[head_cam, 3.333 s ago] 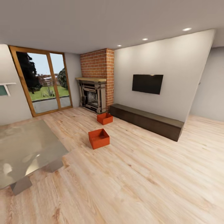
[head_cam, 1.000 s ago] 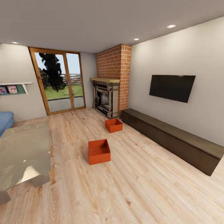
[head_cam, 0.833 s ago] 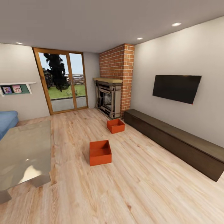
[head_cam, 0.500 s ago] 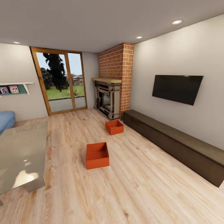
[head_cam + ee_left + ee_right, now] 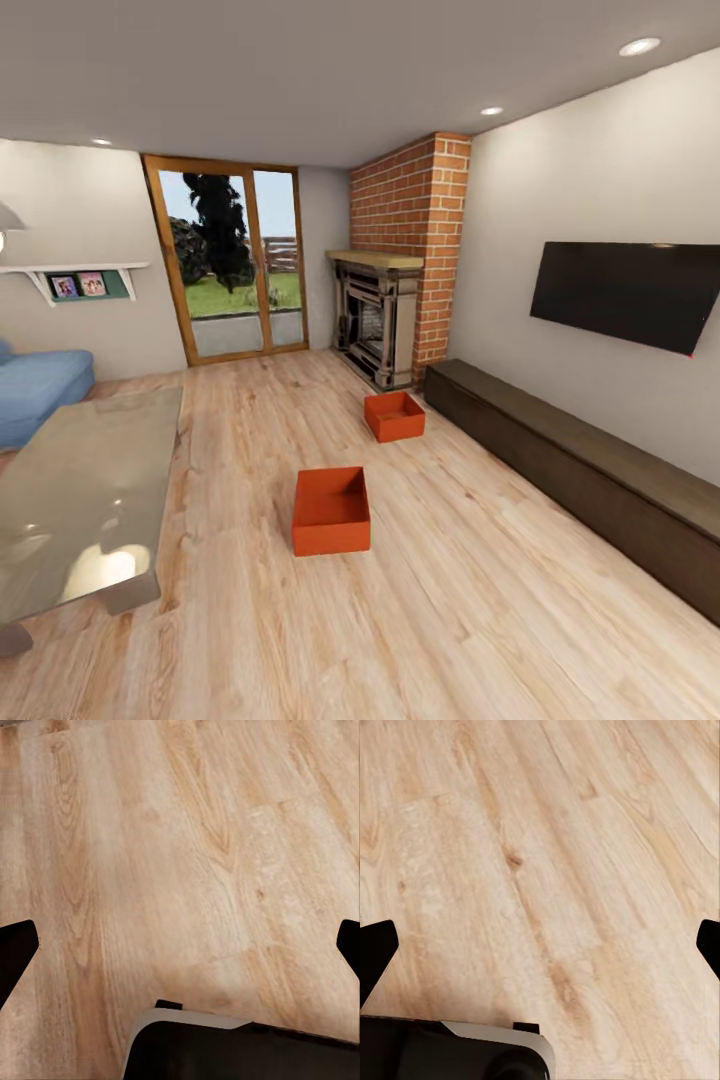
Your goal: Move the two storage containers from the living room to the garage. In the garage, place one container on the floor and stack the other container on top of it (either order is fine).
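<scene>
near container [image 5: 331, 511] | far container [image 5: 394, 416] (both orange-red, upright, empty) | apart on plank floor [image 5: 450, 600]

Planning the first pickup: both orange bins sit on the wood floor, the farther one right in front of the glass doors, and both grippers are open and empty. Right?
Not quite. In the head view the farther bin sits in front of the fireplace, not the glass doors. The rest holds: the nearer bin is also on the wood floor, and both wrist views show the left gripper and right gripper open and empty.

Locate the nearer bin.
In the head view the nearer bin sits on the wood floor near picture centre, right of the glass table and in front of the other bin by the fireplace.
</scene>
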Robot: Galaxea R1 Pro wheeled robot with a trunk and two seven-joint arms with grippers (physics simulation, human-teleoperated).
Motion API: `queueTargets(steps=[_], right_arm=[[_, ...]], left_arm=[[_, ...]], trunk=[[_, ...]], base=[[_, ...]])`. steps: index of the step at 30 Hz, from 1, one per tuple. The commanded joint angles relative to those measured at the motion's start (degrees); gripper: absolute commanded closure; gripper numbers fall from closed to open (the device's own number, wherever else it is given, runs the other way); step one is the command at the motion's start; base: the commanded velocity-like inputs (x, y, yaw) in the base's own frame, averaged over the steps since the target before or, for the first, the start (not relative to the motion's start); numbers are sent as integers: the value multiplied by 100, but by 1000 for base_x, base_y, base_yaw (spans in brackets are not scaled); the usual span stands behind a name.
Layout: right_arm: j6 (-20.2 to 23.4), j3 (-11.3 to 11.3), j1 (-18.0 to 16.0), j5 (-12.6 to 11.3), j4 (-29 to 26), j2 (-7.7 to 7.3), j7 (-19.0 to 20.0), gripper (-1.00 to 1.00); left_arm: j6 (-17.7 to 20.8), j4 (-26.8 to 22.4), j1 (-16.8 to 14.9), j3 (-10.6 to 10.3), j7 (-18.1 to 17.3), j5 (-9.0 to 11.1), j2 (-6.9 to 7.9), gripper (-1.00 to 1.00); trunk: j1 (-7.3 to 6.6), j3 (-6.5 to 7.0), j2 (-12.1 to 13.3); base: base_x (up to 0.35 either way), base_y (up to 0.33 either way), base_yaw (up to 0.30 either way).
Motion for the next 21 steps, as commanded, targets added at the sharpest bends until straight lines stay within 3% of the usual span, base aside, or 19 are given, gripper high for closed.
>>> queueTargets(steps=[1,21], right_arm=[[4,39,7,31,-11,-3,-60,-100],[-10,41,7,68,-11,-3,-58,-100]], left_arm=[[-19,10,-2,-50,41,14,-2,-100],[-19,10,-2,-50,41,14,-2,-100]], trunk=[[5,2,-1],[5,2,-1]], base=[[284,37,200],[288,3,17]])
